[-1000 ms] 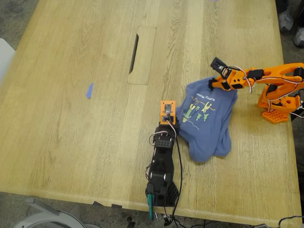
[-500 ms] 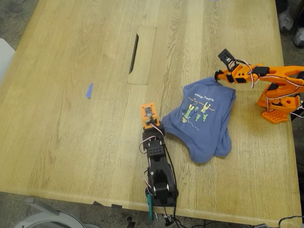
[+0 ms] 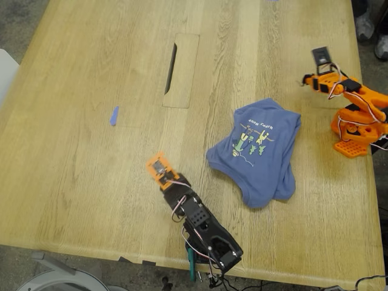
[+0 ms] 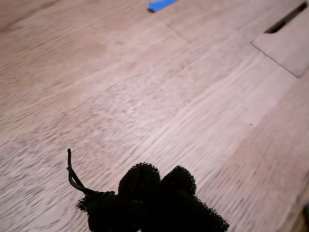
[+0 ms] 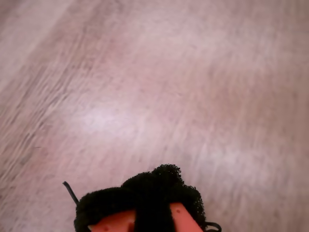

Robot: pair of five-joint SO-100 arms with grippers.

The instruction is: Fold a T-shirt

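Shirt [image 3: 262,151] print text too small to read; my first gripper [image 4: 157,186], my second gripper [image 5: 154,186] both closed, empty

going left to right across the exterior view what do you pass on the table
blue scrap → my first gripper → rectangular cutout panel → T-shirt → my second gripper

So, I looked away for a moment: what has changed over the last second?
My first gripper drew the T-shirt edge toward the exterior view's left, let go, and swung further that way over the bare table. My second gripper released the collar end and pulled back toward the exterior view's right. The blue scrap stayed put.
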